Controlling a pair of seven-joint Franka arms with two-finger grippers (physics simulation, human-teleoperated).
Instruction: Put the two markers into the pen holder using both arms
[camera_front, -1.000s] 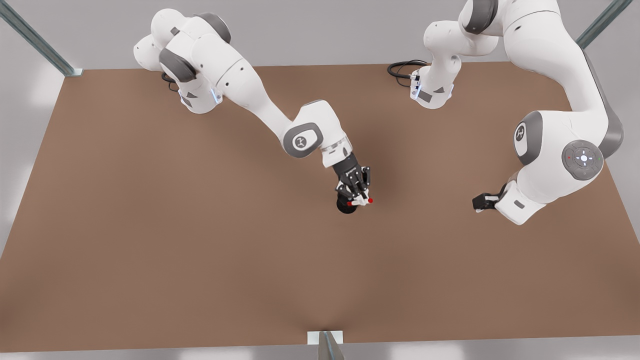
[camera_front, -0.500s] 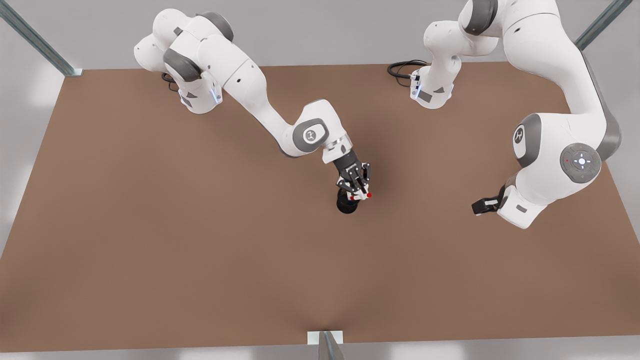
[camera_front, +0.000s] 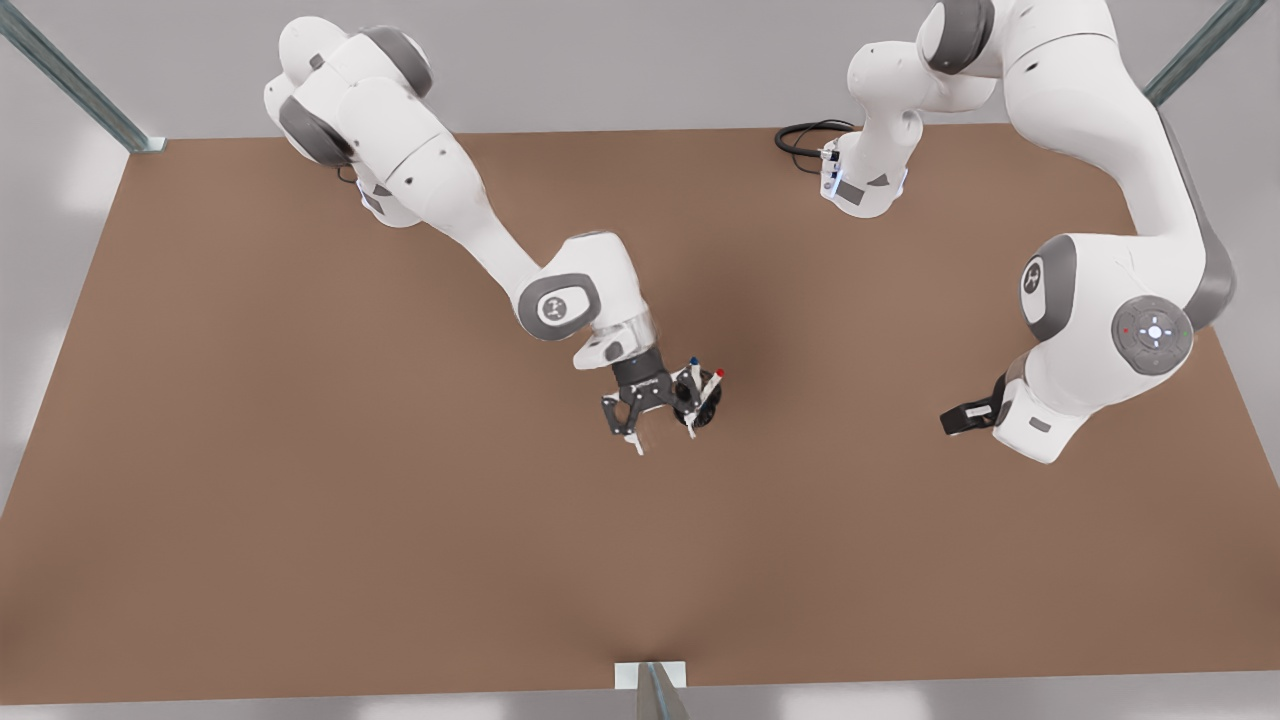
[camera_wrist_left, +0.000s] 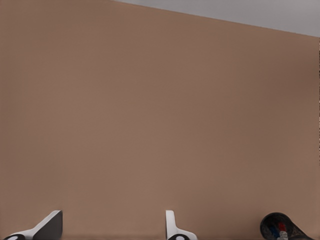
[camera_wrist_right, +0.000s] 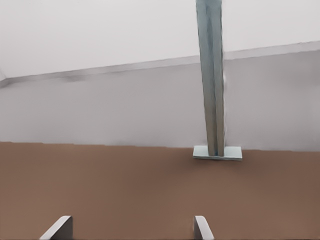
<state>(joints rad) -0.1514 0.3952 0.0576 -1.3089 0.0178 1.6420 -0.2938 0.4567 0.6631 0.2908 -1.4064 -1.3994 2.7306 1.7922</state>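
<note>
The black pen holder stands near the table's middle. Both markers stand tilted in it, the blue-capped one beside the red-capped one. My left gripper hangs open and empty just off the holder, on the side toward the front view's left. In the left wrist view, the left gripper has its white fingertips wide apart over bare table, with the pen holder off to one side. My right gripper waits open far out on the front view's right; the right gripper is empty.
The brown table spreads wide around the holder. Metal posts rise at its edges, one at the front edge. A black cable loops by the right arm's base at the back.
The left gripper let go of the red marker, which now stands in the holder, opened, and swung toward the front view's left. The right arm barely shifted.
</note>
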